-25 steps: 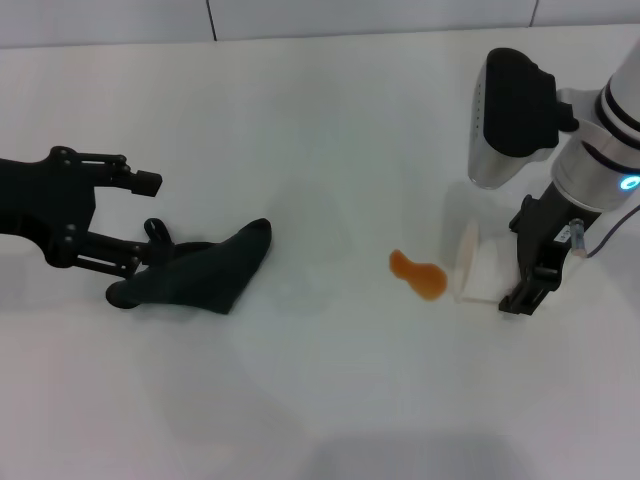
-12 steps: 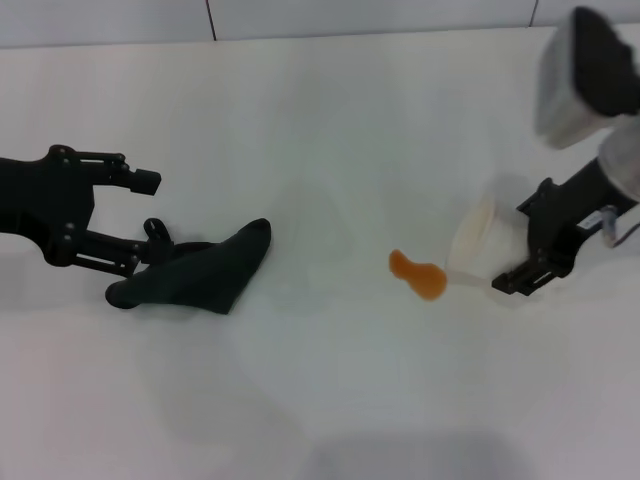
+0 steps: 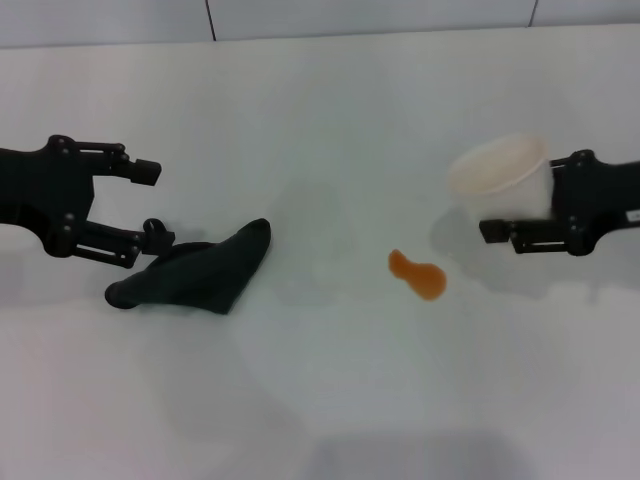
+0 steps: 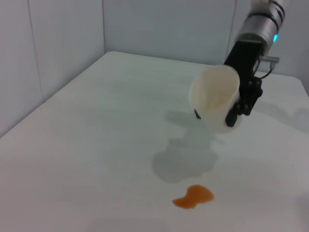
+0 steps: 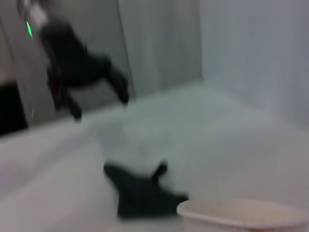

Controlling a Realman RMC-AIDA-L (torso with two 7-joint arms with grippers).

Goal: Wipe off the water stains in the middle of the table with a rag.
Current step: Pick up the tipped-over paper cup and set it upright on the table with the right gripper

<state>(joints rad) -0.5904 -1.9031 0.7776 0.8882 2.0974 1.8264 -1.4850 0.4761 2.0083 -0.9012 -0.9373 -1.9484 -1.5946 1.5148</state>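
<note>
The rag (image 3: 195,275), a dark green-black cloth, lies on the left of the white table (image 3: 330,400). My left gripper (image 3: 152,205) is open just left of it, the lower fingertip close to the rag's end. The water stains (image 3: 418,273) form a small orange blot right of centre, untouched. My right gripper (image 3: 515,195) is shut on a white paper cup (image 3: 500,178), held mouth up above the table, right of the blot. The left wrist view shows the blot (image 4: 194,196), the cup (image 4: 215,96) and the right gripper (image 4: 244,96). The right wrist view shows the rag (image 5: 142,193) and, blurred, the left gripper (image 5: 91,82).
The cup's rim (image 5: 241,215) fills the near edge of the right wrist view. Grey wall panels (image 3: 370,15) run along the table's far edge. Bare tabletop lies between the rag and the blot.
The right arm has turned the cup from tipped beside the blot to mouth up and carried it up and right. The left gripper rose slightly. Rag and blot have not moved.
</note>
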